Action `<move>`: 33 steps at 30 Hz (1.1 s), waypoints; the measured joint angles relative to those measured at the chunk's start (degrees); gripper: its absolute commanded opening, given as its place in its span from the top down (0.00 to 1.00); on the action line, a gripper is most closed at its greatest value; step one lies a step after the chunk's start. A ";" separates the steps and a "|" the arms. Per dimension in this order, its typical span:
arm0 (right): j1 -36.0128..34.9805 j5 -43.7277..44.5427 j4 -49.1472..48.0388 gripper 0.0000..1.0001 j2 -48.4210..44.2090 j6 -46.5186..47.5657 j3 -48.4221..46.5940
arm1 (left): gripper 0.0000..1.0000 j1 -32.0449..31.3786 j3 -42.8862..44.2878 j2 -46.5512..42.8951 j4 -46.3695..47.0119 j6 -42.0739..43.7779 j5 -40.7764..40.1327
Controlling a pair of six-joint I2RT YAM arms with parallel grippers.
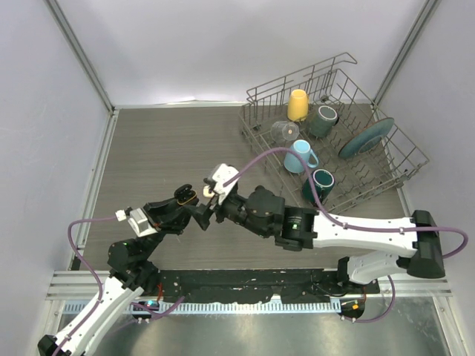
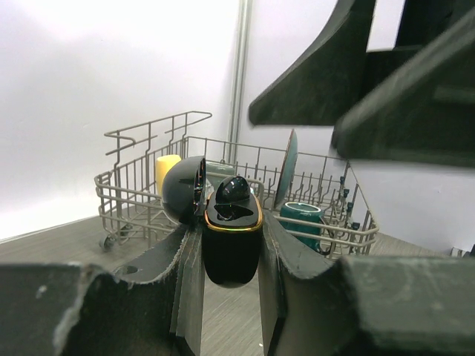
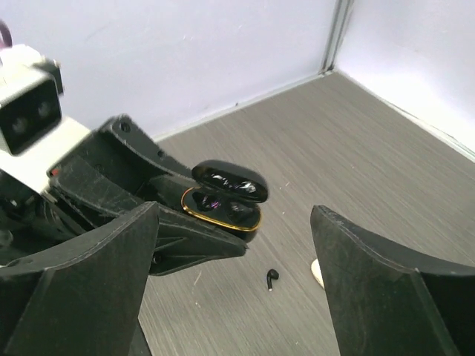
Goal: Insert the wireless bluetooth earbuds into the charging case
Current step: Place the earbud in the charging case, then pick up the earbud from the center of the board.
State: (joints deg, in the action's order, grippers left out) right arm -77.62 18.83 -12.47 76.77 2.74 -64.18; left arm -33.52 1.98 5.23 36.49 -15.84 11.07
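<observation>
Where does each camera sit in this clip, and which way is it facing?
Top external: above and behind the bases, looking down on the table; left arm and right arm show, rack at far right.
Left wrist: looks level along the left fingers, shut on the case, toward the rack; right fingers overhead.
Right wrist: looks down between the open right fingers at the case and a black earbud on the table.
Shared: all three show the case; top and left wrist share the rack.
</observation>
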 measured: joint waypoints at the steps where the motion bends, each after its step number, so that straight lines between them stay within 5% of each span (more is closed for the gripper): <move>1: 0.00 1.07 -0.31 0.09 -1.44 -0.59 0.63 | 1.00 0.00 0.00 0.09 0.04 0.00 -0.11; 12: 5.79 11.15 8.61 0.05 -4.87 -11.74 -5.68 | 1.00 0.00 0.00 0.28 0.09 -0.02 -0.61; 17: 12.33 10.78 16.04 0.17 -4.42 -20.59 -4.37 | 1.00 0.00 0.00 -0.76 -0.02 -0.02 -1.44; 25: 23.06 2.34 21.94 0.32 -5.81 -31.91 3.28 | 1.00 0.00 0.00 -3.74 -0.44 -0.02 -3.19; 33: 25.66 -14.19 23.34 0.34 7.08 -32.87 1.16 | 1.00 0.00 0.00 -4.57 -0.83 -0.04 -3.56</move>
State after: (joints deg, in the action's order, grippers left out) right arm -51.96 4.64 10.87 83.85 -30.13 -63.02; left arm -33.52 1.98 0.67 35.66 -15.88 7.51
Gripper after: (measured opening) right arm 0.662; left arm 0.321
